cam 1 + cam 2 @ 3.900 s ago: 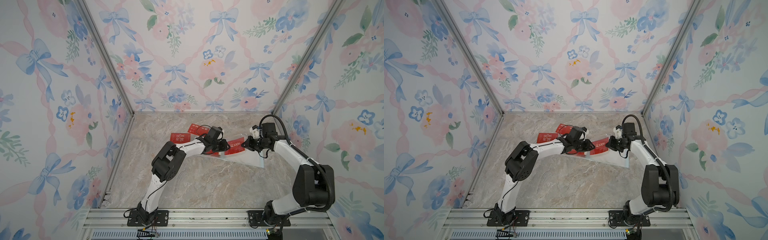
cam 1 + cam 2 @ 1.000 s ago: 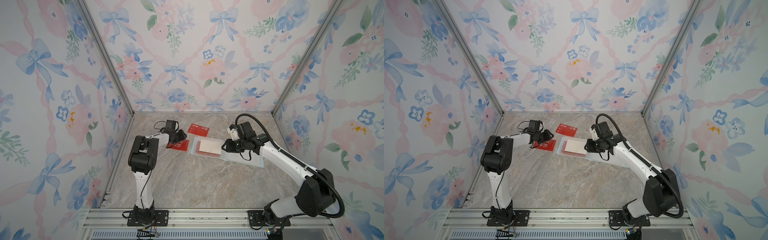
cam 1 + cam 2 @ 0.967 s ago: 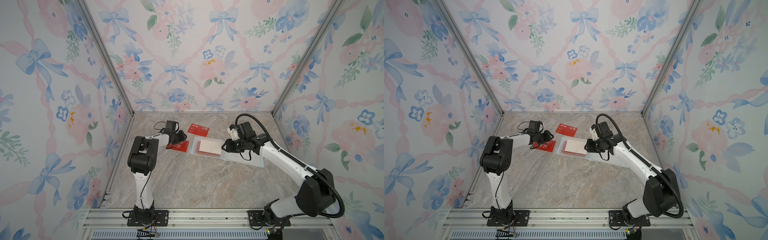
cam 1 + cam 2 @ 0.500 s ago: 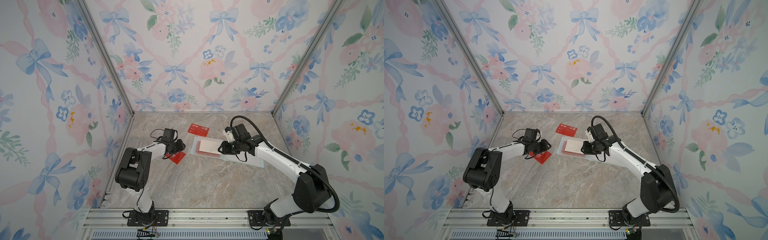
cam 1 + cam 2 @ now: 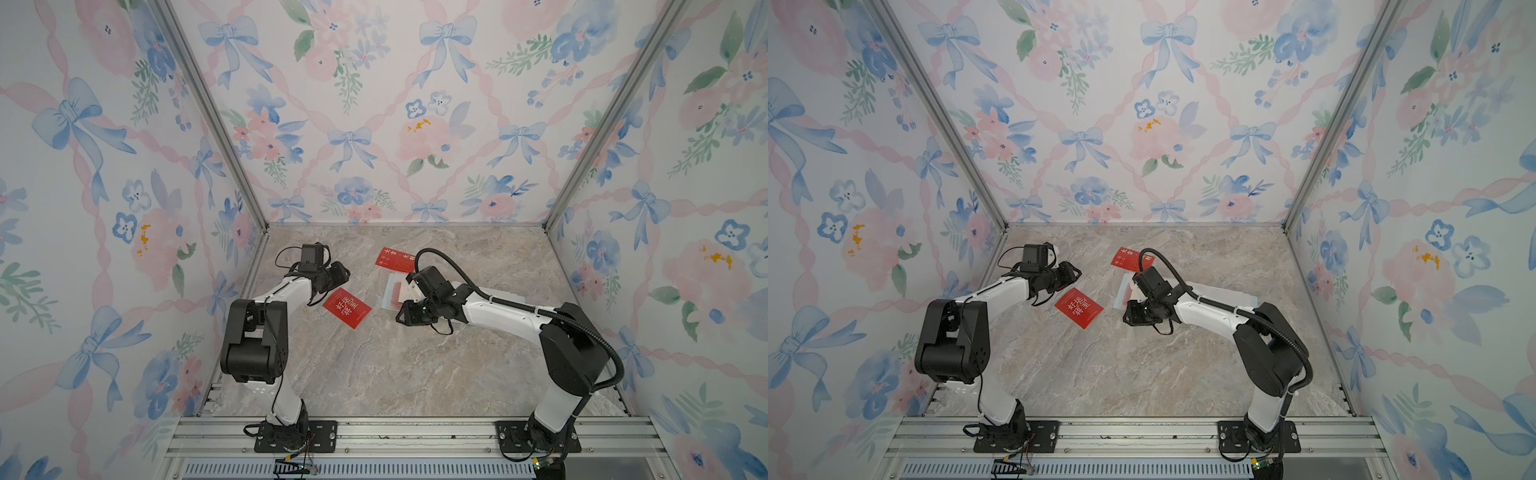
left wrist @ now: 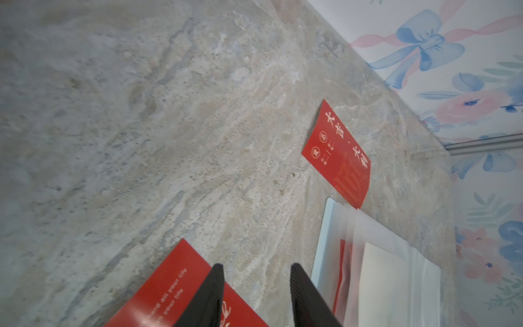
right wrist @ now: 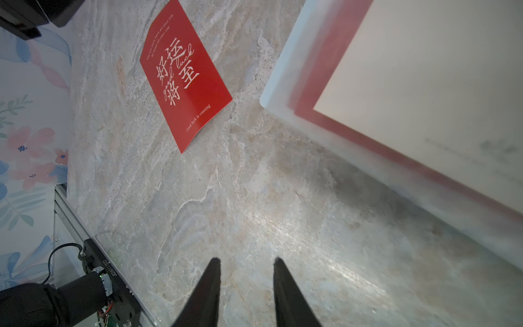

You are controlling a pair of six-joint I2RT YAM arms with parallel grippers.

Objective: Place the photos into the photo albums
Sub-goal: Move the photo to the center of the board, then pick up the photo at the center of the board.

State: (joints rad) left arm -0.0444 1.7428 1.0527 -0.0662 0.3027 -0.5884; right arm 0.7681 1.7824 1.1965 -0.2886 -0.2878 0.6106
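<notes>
The left pincer (image 6: 256,267) and the right pincer (image 7: 246,260) are both partly open and hold nothing. One red photo (image 5: 347,307) lies flat on the worktop (image 5: 374,374) between them. A second red photo (image 5: 394,259) lies just beside the far corner of the photo album (image 5: 390,297).

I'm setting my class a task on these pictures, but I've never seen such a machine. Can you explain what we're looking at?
A robot's left arm and right arm stand at a marble table. Two pictures look down from overhead; two come from cameras on the wrists. The left end effector and right end effector, the arms' pincers, are open and hold nothing. One red card lies between the arms, a second red card farther back, next to an open album with cards in its sleeves.
</notes>
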